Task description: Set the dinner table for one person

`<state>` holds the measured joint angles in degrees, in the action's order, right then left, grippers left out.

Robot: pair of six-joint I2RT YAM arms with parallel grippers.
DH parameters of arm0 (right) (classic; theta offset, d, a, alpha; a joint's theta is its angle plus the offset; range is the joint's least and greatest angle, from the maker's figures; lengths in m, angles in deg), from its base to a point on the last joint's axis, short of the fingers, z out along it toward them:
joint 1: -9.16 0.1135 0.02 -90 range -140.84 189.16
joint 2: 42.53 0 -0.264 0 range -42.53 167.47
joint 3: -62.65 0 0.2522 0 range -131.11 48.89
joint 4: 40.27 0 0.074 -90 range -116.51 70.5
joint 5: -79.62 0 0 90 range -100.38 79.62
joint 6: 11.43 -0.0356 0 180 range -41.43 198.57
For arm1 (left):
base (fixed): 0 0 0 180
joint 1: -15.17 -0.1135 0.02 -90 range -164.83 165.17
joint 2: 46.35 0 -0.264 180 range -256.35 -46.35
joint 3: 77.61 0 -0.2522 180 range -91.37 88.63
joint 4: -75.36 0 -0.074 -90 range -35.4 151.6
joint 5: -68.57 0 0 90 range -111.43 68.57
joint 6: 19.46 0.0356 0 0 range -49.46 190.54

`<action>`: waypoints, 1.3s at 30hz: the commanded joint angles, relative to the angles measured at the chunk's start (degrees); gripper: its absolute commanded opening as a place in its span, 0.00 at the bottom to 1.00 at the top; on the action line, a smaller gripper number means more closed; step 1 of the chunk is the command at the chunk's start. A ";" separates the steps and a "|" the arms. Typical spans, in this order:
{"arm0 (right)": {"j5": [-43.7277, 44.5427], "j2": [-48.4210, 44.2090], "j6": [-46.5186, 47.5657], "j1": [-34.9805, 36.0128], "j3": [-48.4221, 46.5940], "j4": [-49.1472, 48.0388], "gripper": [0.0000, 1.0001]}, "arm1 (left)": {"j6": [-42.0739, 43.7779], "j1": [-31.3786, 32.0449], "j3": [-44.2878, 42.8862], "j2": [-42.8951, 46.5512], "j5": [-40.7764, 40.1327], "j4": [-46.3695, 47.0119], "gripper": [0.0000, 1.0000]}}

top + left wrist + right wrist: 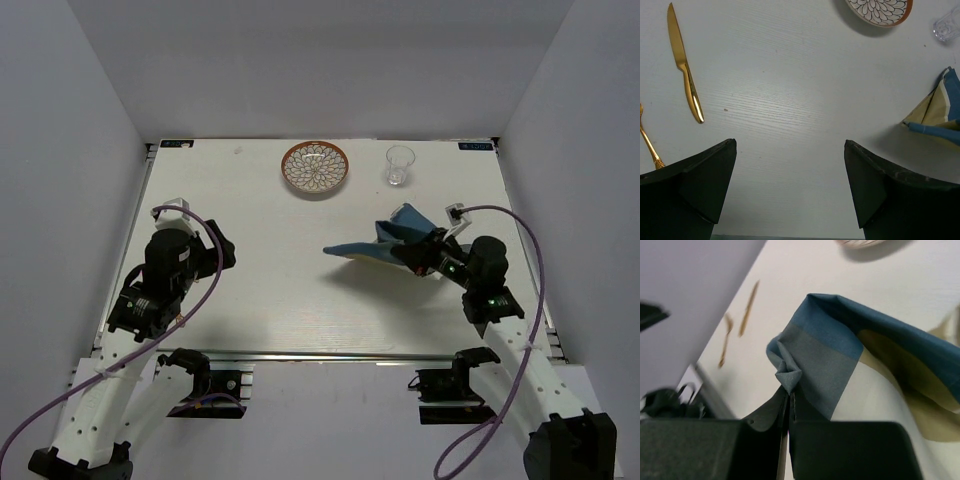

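Dinner table (300, 300) fills the middle of the top view, white and rectangular. A metal rail (330, 355) runs along its bottom edge, and small black labels (175, 143) sit at the two upper corners. Grey walls close in at left, right and top.

Up along the top edge, a patterned plate (315, 167) sits just left of centre and a clear glass (399, 165) just right of it, the two apart. Below them there's a wide run of bare white, from centre frame down to the rail. That's the open tabletop!

Over on the right, the right gripper (788, 402) has its fingers pressed together on a bunched corner of the blue-and-tan cloth placemat (385, 245). The right arm reaches up from the lower right corner, forearm angled inward and wrist at mid-height near the right edge. The cloth fans out leftward from the pinch, its pointed tip reaching centre frame with a shadow beneath. I cannot tell whether any part of it touches the surface.

At the left edge, the left arm is folded up from the lower left, and the left gripper (790, 143) hangs over bare white with its fingers wide apart and nothing between them. In its wrist view, a gold knife (685, 70) lies at upper left, with a gold fork (649, 135) beside it at the left border.
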<state>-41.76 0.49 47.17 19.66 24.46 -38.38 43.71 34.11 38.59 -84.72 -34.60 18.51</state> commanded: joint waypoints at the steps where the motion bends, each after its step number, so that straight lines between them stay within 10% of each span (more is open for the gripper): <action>1: -7.55 -1.54 -1.21 5.39 1.57 -3.68 0.00 | -1.55 0.22 -0.67 0.14 -2.47 -0.94 0.98; 7: -13.36 2.15 3.96 14.98 2.71 4.22 0.15 | -2.61 0.22 -1.90 -1.00 -2.74 -2.52 0.98; 11: -15.03 -3.09 6.78 19.46 4.82 9.50 0.89 | -4.37 0.22 -2.78 -2.93 3.90 -3.75 0.98; 17: 5.68 -17.15 7.26 19.65 -0.53 27.15 0.89 | -11.74 0.22 7.38 -5.75 28.15 5.11 0.98; 23: 29.24 -13.34 -6.88 19.99 -3.35 37.71 0.89 | -18.95 0.22 18.03 -8.29 33.82 14.52 0.98; 39: 21.97 -5.25 -17.21 21.93 14.58 15.14 0.66 | -22.92 4.96 22.18 -27.17 35.58 33.24 0.98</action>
<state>-18.57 -6.57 31.59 40.88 38.49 -16.75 21.48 37.59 60.86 -107.91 0.44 46.33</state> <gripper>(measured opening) 0.681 0.978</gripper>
